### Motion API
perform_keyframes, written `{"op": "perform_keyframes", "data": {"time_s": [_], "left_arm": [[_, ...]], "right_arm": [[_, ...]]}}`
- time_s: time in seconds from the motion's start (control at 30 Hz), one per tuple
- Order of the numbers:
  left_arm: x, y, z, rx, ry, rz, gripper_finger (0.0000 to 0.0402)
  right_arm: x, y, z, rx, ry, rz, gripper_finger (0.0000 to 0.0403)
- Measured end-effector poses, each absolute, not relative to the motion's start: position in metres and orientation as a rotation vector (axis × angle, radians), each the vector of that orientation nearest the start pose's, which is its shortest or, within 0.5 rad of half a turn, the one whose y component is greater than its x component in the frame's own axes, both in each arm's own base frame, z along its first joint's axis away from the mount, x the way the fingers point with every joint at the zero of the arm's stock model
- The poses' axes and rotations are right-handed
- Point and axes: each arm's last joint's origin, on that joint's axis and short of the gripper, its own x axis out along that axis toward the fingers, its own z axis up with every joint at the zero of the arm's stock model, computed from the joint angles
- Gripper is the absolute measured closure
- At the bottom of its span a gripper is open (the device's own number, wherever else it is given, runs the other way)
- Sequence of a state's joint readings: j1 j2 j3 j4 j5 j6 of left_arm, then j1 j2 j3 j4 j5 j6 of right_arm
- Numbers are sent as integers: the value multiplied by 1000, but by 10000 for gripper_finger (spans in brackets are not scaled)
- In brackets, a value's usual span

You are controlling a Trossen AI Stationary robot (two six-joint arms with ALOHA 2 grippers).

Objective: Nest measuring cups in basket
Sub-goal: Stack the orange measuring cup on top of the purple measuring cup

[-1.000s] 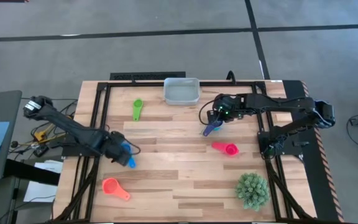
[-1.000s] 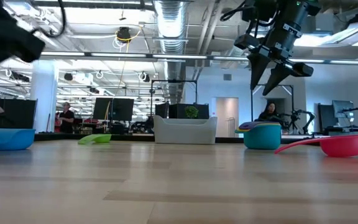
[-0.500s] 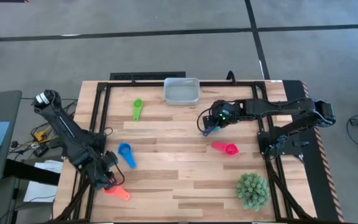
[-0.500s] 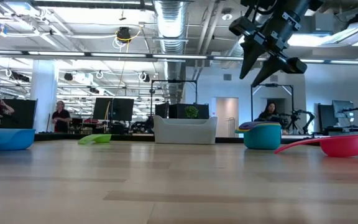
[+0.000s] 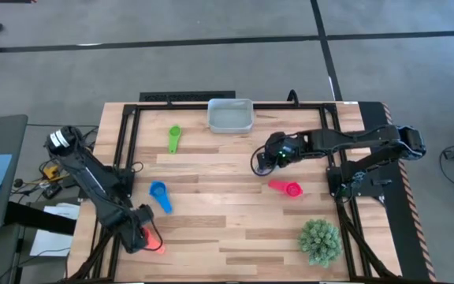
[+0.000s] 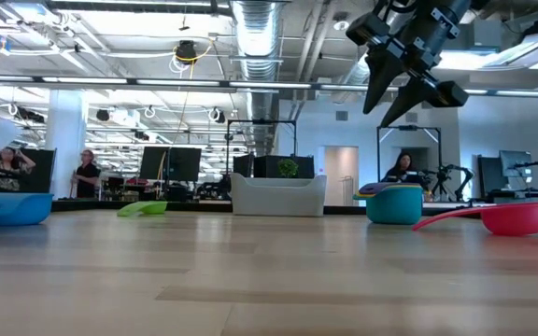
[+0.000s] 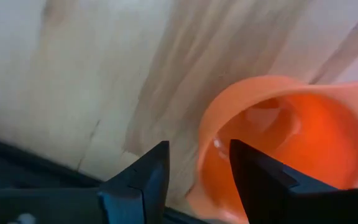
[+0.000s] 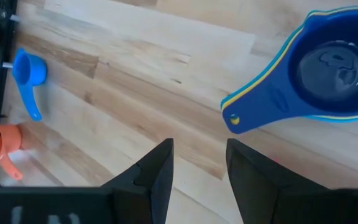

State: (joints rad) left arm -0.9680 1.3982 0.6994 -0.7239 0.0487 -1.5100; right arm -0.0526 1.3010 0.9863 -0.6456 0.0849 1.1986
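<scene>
My left gripper (image 5: 143, 237) (image 7: 197, 180) is open and low over the orange-red cup (image 5: 156, 244); its fingers stand on either side of the cup's rim (image 7: 211, 134), and I cannot tell if they touch. My right gripper (image 5: 268, 160) (image 6: 402, 98) (image 8: 197, 171) is open, hovering well above the nested stack (image 6: 393, 201) (image 8: 328, 68), purple-blue on top with teal and yellow rims showing. The blue cup (image 5: 160, 195), green cup (image 5: 173, 140) and pink cup (image 5: 286, 188) lie apart on the table. The basket (image 5: 229, 116) stands at the far edge.
A spiky green plant (image 5: 320, 241) sits in the near right corner. A black frame (image 5: 124, 134) runs along the table's sides and far edge. Bare wood lies in the middle between the cups. People show in the room beyond the table.
My left gripper has swept from beside the blue cup toward the table's near edge and dropped over the orange-red cup; the blue cup stays on the table. My right gripper has drifted slightly toward the near edge above the stack, still open.
</scene>
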Motion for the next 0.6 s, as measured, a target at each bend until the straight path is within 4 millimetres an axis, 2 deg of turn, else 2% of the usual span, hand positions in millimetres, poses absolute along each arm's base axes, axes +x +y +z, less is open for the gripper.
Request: {"op": "perform_keyframes", "data": {"time_s": [0.13, 0.4, 0.6], "left_arm": [[125, -183, 152, -520, 1518, 241, 278], [140, -176, 152, -509, 1485, 182, 392], [161, -169, 158, -501, 1429, 103, 392]], "right_arm": [[256, -12, 260, 1090, 769, -672, 234], [257, 4, 260, 1100, 789, -634, 278], [257, 16, 260, 1095, 806, -603, 314]]}}
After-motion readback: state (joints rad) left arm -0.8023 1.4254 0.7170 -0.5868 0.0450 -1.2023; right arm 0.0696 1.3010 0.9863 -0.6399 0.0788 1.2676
